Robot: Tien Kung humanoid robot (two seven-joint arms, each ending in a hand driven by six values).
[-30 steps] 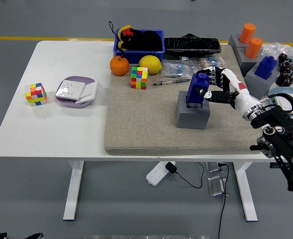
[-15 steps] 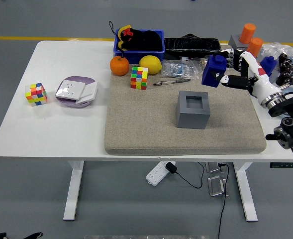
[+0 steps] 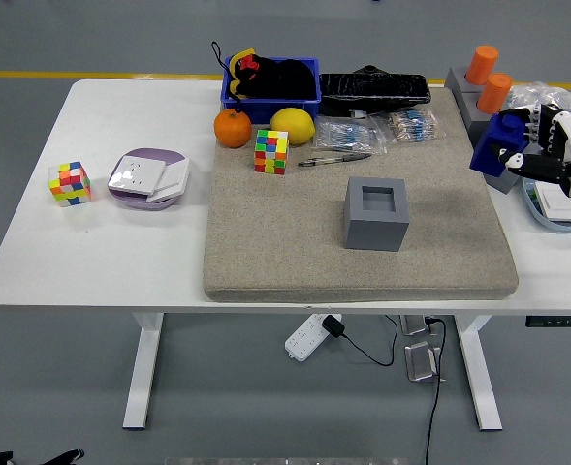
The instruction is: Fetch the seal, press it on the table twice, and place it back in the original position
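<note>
Seal: blue seal [image 3: 494, 145] held up at the far right of the desk, clear of its holder, in the grip of the right robot hand.
Right robot hand: white-and-black right robot hand [image 3: 545, 155] comes in from the right edge, its fingers [image 3: 523, 162] wrapped around the seal's right side.
Left robot hand: only its black tips in sight, at the bottom left corner.
Desk: white desk [image 3: 111, 252] with a beige mat [image 3: 295, 242] covering its middle and right part.
Holder: grey square holder [image 3: 376, 213] with an open recess on top, on the mat, well to the left of the robot hand and nearer the front edge.
Round dish: a light-rimmed dish [image 3: 555, 208] just in front of the robot hand, partly hidden by it.
Left side: multicoloured cube [image 3: 69, 183] and a lilac-and-white device [image 3: 149, 178], far to the left of the robot hand.
Mid mat: second multicoloured cube [image 3: 271, 151] and tweezers [image 3: 332, 160], left of the robot hand.
Far row: orange [image 3: 233, 128], lemon [image 3: 292, 126], blue bin [image 3: 270, 82] with dark contents, black bag [image 3: 374, 88], plastic packets [image 3: 382, 130].
Behind robot hand: two orange cylinders [image 3: 489, 77] on grey blocks, just beyond the seal.
</note>
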